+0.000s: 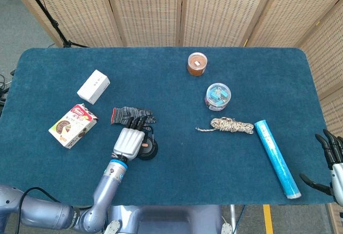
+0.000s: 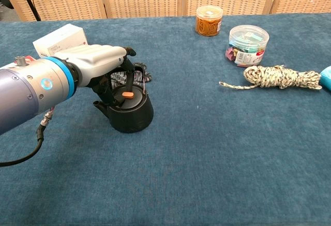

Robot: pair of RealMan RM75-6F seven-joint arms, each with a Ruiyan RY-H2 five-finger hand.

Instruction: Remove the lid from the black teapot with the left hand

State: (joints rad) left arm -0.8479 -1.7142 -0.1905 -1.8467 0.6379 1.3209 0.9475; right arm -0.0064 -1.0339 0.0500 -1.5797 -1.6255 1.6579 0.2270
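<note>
Small black round-bodied teapot [image 2: 129, 113] stands upright on the dark blue felt table [image 1: 214, 153], near its front-left part, just in front of a grey knitted glove [image 1: 131, 115]; its black lid with the orange knob [image 2: 128, 94] is on the pot. Left hand [image 2: 95, 60] is over the teapot, fingers [image 2: 126, 76] curled down around the lid and handle; whether they actually pinch the knob cannot be told. Right hand [image 1: 332, 161] is at the table's right edge, well apart from the pot, fingers spread and holding nothing.
</note>
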